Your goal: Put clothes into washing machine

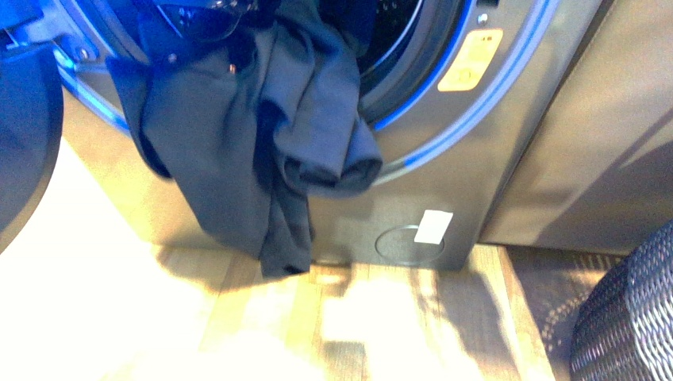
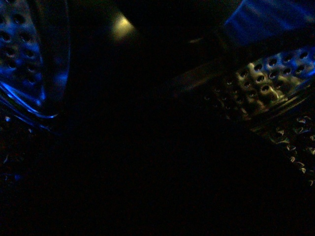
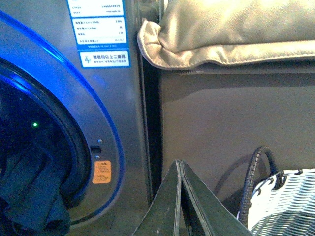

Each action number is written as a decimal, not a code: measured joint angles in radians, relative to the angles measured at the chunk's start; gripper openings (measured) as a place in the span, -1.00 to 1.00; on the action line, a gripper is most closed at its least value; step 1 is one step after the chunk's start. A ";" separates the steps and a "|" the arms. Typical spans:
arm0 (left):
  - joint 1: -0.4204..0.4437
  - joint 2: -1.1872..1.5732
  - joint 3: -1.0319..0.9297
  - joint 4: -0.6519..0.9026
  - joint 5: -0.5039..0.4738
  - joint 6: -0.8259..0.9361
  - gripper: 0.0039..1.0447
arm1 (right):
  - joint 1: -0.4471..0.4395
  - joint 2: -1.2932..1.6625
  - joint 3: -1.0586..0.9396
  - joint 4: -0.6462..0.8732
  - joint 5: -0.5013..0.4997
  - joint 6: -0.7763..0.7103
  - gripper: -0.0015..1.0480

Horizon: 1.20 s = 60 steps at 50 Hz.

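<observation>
The front view best shows how the dark navy-blue fabric garment (image 1: 230, 135) lies. It spills out of the round porthole of the silver-grey front-loading washing machine (image 1: 413, 190), drapes over the lower lip and hangs down the front panel. One rolled fold bulges out at its side. Its lowest edge reaches close to the floor, but whether it touches cannot be told. That view also takes in the open dark round door (image 1: 24, 135), a yellow warning sticker (image 1: 471, 59) and a small white tag (image 1: 433, 226) on the round cover low on the machine.

Only the right wrist view shows the blue-white printed label (image 3: 98, 29) on the machine's front. It also shows a beige padded cloth (image 3: 226, 34) lying on top of the plain beige-grey panel (image 3: 221, 123) beside the machine. The left wrist view is dark.

The pale wooden plank floor (image 1: 381, 317) carries bright patches of sunlight. A woven wicker basket (image 1: 635, 317) stands on it by the panel.

The right end effector (image 3: 180, 169) has its two dark fingers pressed together with nothing between them. It faces the beige-grey panel. The garment is well apart from it, beyond the blue-lit door ring, bunched in the lower part of the porthole. The basket sits just beside it on the opposite side. The left end effector shows in no view, so I cannot tell how its jaws stand.
</observation>
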 joint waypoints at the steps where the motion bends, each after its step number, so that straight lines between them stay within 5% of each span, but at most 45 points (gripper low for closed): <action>1: 0.000 0.027 0.042 -0.020 0.000 0.000 -0.88 | -0.010 -0.014 -0.022 0.008 -0.008 0.000 -0.95; 18: 0.003 0.087 0.190 -0.051 -0.008 -0.004 -0.88 | -0.161 -0.145 -0.195 0.047 -0.154 0.000 -0.95; 38: 0.042 0.103 0.209 -0.004 -0.059 0.008 -0.88 | -0.165 -0.274 -0.309 0.036 -0.159 0.000 -0.95; 52: 0.028 0.103 0.213 -0.042 0.009 0.001 -0.88 | -0.165 -0.334 -0.340 0.007 -0.159 0.000 -0.95; 60: 0.023 0.103 0.217 -0.074 0.033 0.000 -0.42 | -0.165 -0.475 -0.354 -0.134 -0.160 -0.001 -0.95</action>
